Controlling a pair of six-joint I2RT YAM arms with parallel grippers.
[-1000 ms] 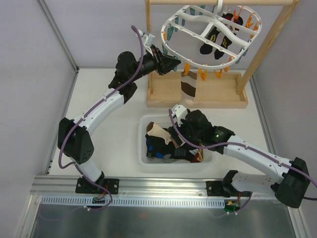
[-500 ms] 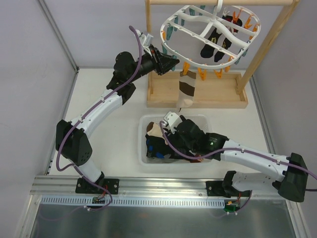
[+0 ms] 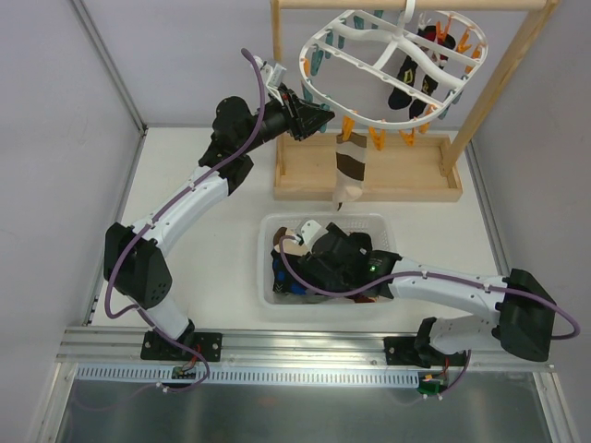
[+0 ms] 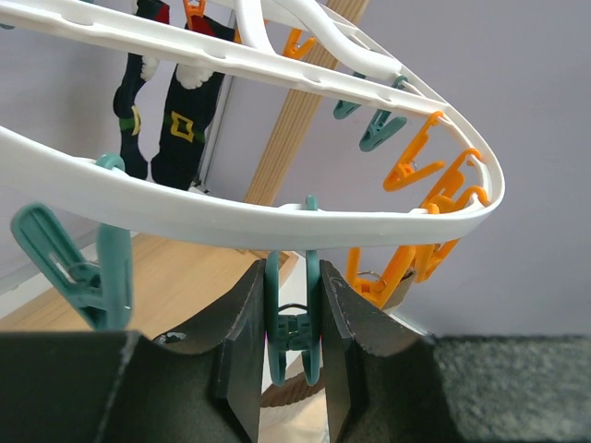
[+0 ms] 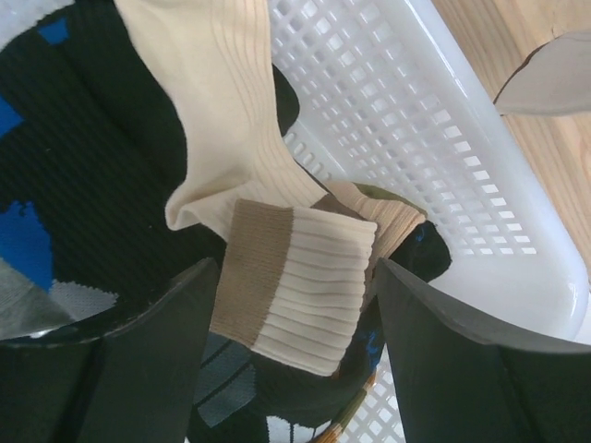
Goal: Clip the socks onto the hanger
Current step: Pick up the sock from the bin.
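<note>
The right gripper had dropped lower in the basket, jaws spread astride a tan-cuffed sock, likely next; the left gripper still pinched a teal peg on the hanger, upper centre.

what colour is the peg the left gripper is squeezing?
Teal. The peg shows best in the left wrist view, pinched by the left gripper.

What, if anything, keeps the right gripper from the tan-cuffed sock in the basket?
Probably nothing, so yes: the right gripper is open astride the sock, whose cuff lies uppermost in the basket.
</note>
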